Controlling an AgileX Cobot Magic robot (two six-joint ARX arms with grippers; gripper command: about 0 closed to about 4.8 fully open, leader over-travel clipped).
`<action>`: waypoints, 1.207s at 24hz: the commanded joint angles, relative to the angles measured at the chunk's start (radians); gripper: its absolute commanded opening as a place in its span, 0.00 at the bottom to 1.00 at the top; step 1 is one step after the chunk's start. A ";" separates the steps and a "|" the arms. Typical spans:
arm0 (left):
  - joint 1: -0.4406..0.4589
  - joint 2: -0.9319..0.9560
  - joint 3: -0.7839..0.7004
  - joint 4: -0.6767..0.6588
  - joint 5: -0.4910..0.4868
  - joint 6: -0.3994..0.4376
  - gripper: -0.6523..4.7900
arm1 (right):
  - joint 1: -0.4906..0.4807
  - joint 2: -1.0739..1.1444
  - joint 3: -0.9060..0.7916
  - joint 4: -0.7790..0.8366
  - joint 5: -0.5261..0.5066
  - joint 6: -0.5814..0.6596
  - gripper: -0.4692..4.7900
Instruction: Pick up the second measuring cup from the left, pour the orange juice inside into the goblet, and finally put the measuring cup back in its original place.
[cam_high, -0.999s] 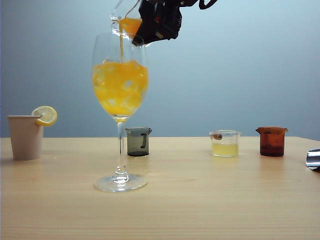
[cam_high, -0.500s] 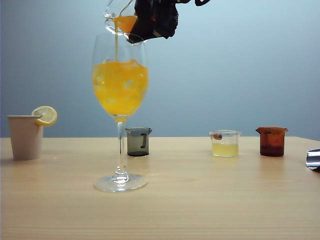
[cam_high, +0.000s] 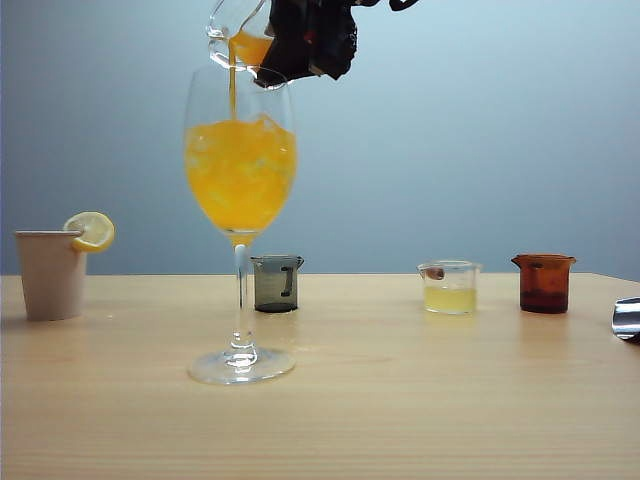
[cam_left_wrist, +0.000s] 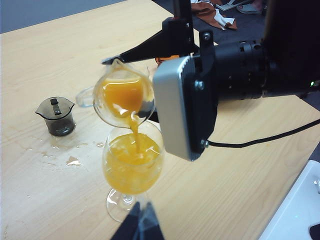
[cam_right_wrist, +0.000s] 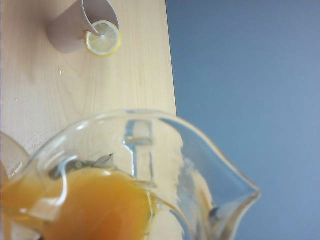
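Observation:
The measuring cup is tipped above the goblet, with my right gripper shut on it. A thin stream of orange juice falls from its lip into the bowl, which is mostly full of juice. From the left wrist view, the cup hangs over the goblet, with one right finger along its rim. The lower half of the right wrist view is mostly filled by the cup and the juice left in it. My left gripper is shut and holds nothing, high above the table.
A beige paper cup with a lemon slice stands far left. Behind the goblet is a smoky grey cup. Right of it stand a clear cup of pale yellow liquid and a brown cup. Spilled drops lie near the grey cup.
The measuring cup has shifted slightly left over the goblet and the stream with it. There is less juice in the cup. The left gripper's earlier position is not shown.

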 joint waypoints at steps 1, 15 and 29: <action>-0.001 -0.001 0.007 0.010 0.007 0.002 0.11 | 0.002 -0.005 0.005 0.032 0.002 -0.021 0.26; -0.001 -0.001 0.007 -0.002 0.007 0.002 0.11 | 0.002 -0.005 0.005 0.032 0.002 -0.086 0.26; -0.001 -0.001 0.007 -0.003 0.035 0.001 0.11 | 0.002 -0.005 0.005 0.058 0.006 -0.198 0.26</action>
